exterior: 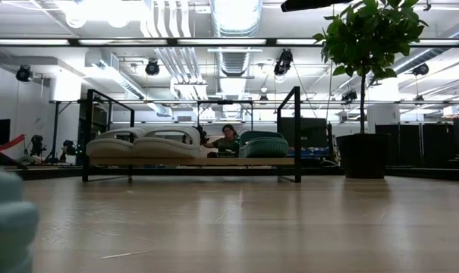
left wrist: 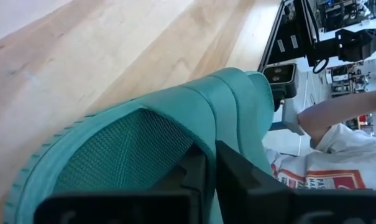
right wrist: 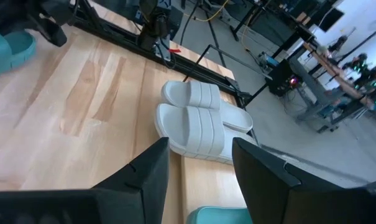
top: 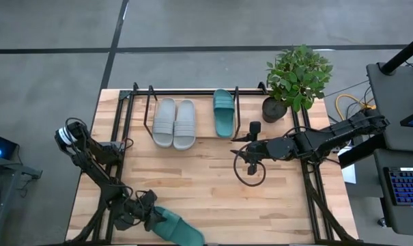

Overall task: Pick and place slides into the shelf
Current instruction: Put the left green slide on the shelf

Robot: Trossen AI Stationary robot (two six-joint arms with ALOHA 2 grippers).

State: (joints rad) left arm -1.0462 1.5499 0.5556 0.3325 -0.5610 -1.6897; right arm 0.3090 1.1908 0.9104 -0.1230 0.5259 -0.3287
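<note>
Three slides sit on the shelf (top: 192, 92) from above: two grey slides (top: 175, 123) side by side, one teal slide (top: 223, 113) at their 3 o'clock. Left gripper (top: 153, 217), down at 7 o'clock on the tabletop (top: 199, 178), is clenched on the fourth slide (top: 179, 227). Right gripper (top: 250, 158) hangs released near center, just off the shelf.

Low view: shelved slides lined up on the board.

Left wrist: fingers (left wrist: 237, 180) pinch the teal strap.

Right wrist: gripper (right wrist: 200, 171) part open, grey pair beyond it.
</note>
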